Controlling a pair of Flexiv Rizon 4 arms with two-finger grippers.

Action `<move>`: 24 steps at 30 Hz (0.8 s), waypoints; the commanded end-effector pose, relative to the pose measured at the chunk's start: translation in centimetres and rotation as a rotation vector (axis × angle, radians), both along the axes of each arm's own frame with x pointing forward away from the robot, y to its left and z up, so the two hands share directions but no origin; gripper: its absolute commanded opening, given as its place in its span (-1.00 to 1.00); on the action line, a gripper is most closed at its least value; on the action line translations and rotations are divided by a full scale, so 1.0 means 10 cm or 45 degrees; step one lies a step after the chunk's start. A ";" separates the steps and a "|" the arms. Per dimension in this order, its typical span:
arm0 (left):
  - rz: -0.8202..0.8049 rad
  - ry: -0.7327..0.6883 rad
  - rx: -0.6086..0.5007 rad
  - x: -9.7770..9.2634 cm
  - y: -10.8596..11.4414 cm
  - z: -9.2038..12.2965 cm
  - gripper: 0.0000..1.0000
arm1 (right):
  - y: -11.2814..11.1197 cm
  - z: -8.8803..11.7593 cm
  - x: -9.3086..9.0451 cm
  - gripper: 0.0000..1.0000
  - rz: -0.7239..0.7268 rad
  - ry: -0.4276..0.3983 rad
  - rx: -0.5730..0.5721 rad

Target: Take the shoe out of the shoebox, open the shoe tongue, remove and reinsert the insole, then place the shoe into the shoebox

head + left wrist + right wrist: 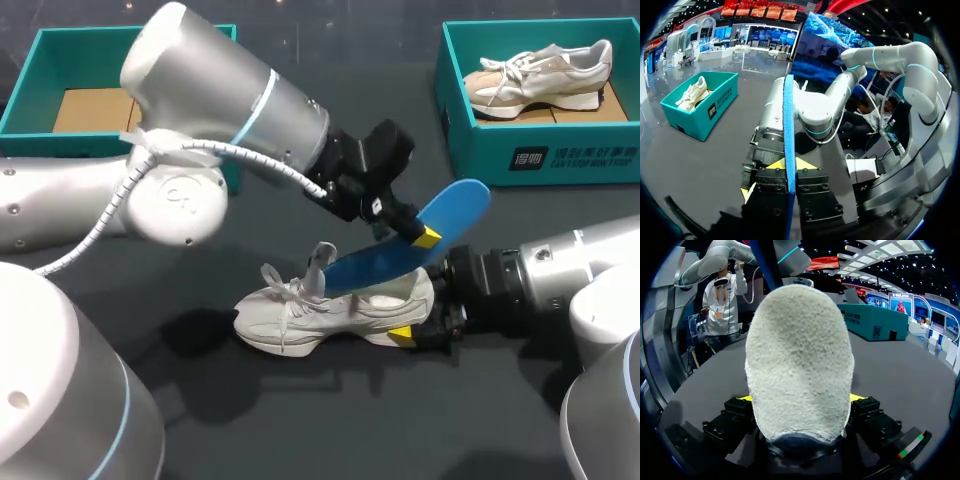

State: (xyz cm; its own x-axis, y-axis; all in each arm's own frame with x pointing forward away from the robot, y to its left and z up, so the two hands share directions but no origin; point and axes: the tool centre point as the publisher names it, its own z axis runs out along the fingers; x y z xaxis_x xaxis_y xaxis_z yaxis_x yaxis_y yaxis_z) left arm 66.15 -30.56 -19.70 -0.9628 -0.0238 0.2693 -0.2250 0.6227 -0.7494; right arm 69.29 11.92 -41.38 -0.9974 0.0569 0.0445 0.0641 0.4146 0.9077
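A white sneaker (330, 315) sits upright mid-table, toe toward my left. My right gripper (418, 312) is shut on its heel; in the right wrist view the fuzzy heel (799, 360) fills the space between the fingers, with the yellow tips just showing at either side. A blue insole (410, 245) slants up from the shoe's opening. My left gripper (425, 238) is shut on its upper part. In the left wrist view the insole (788, 125) stands edge-on, pinched between the yellow tips of the left gripper (788, 165). The insole's lower end is hidden behind the tongue.
A teal shoebox (540, 150) at the back right holds a second, beige sneaker (535, 75). Another teal box (40, 60) with a cardboard floor stands at the back left, partly behind my left arm. Bare dark tabletop lies in front of the shoe.
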 end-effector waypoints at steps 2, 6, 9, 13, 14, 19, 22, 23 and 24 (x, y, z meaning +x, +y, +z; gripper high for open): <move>-0.026 0.016 -0.017 -0.01 0.12 0.23 -1.00 | 0.00 0.00 -0.01 -1.00 -0.001 0.000 -0.006; -0.026 0.016 -0.017 -0.01 0.12 0.23 -1.00 | 0.00 0.00 -0.01 -1.00 -0.001 0.000 -0.006; -0.026 0.016 -0.017 -0.01 0.12 0.23 -1.00 | 0.00 0.00 -0.01 -1.00 -0.001 0.000 -0.006; -0.026 0.016 -0.017 -0.01 0.12 0.23 -1.00 | 0.00 0.00 -0.01 -1.00 -0.001 0.000 -0.006; -0.026 0.016 -0.017 -0.01 0.12 0.23 -1.00 | 0.00 0.00 -0.01 -1.00 -0.001 0.000 -0.006; 0.025 0.052 -0.147 -0.06 0.18 0.42 -1.00 | 0.00 0.00 -0.01 -1.00 -0.001 0.000 -0.006; 0.065 0.056 -0.298 -0.11 0.31 0.70 -1.00 | 0.00 0.00 -0.01 -1.00 -0.001 0.000 -0.006; 0.076 0.046 -0.335 -0.13 0.36 0.78 -1.00 | 0.00 0.00 -0.01 -1.00 -0.001 0.000 -0.006; 0.085 0.059 -0.376 -0.15 0.42 0.85 -1.00 | 0.00 0.00 -0.01 -1.00 -0.001 0.000 -0.006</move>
State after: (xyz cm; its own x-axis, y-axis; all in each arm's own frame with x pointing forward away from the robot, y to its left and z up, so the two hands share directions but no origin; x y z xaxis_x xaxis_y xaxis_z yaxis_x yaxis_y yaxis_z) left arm 66.10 -30.21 -12.30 -0.9480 0.0012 0.3183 -0.2758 0.4963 -0.8232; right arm 69.29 11.93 -41.38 -0.9974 0.0569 0.0444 0.0641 0.4145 0.9078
